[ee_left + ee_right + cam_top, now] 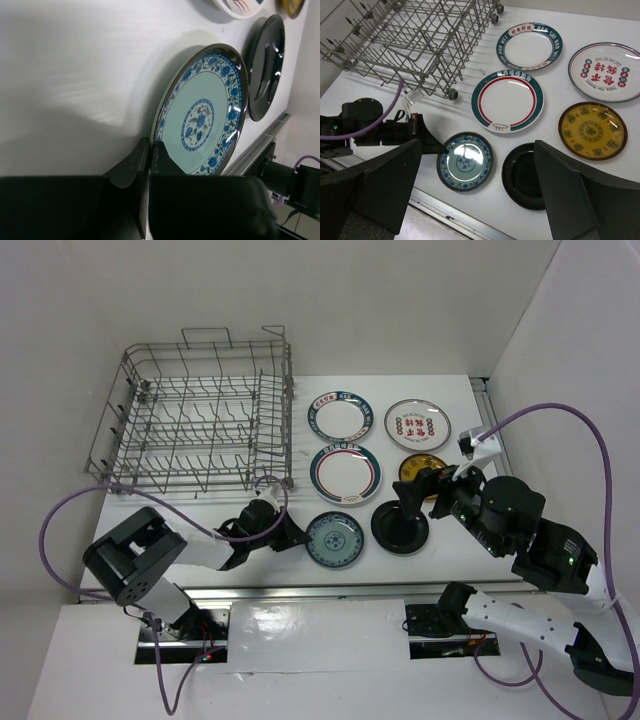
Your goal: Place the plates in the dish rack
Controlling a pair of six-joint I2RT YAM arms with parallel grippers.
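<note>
Left pincer (150, 146) narrow at teal plate (202, 117) rim; right pincer (477, 147) wide above black plate (525, 176).

- White table (375, 390), seen from above.
- Grey wire dish rack (200, 420) stands back left.
- R of rack: 6 round plates in 2 cols, none overlapping.
- Col nearer rack, back to front: green-rim plate (340, 417), 2nd green-rim plate (345, 472), pale teal plate (335, 539).
- Outer col: red-marked white plate (417, 423), yellow plate (420, 468), black plate (400, 527).

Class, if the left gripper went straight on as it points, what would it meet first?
The teal patterned plate: its near rim lies at the tips of the left gripper, held between them.
</note>
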